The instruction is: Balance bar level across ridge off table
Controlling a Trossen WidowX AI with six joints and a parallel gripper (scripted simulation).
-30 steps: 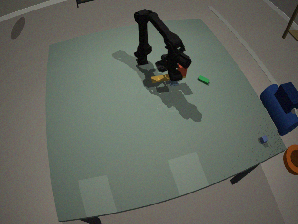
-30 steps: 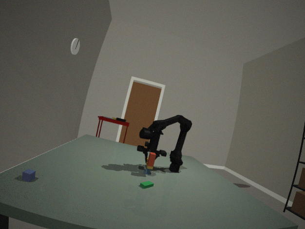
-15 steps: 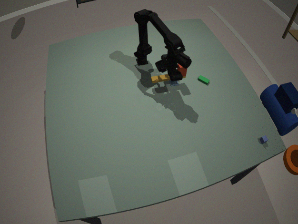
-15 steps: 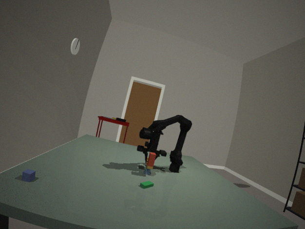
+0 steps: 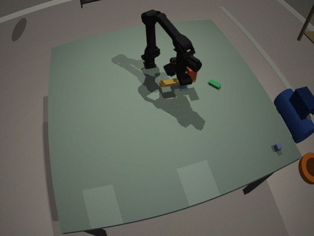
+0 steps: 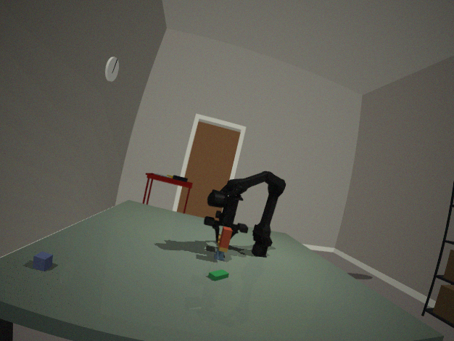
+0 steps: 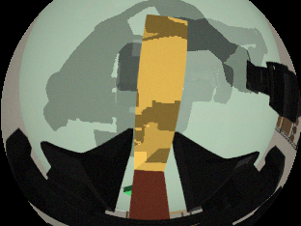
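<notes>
The yellow bar (image 5: 168,82) (image 6: 223,250) (image 7: 161,68) lies across the small blue ridge (image 5: 183,88) (image 6: 219,255) and looks about level. Its far end stands clear of the table, above its shadow. A red block (image 5: 192,74) (image 6: 225,237) (image 7: 150,193) stands on one end of the bar. My gripper (image 5: 179,79) (image 6: 219,238) (image 7: 153,134) points down over the bar. Its fingers stand partly open on either side of the bar, very close to its sides, without gripping it. The contact between bar and ridge is mostly hidden by the gripper.
A green block (image 5: 214,84) (image 6: 218,274) lies flat on the table (image 5: 114,142) (image 6: 293,293), beyond the red block's end of the bar. A small blue cube (image 5: 278,146) (image 6: 43,260) sits near a far corner of the table.
</notes>
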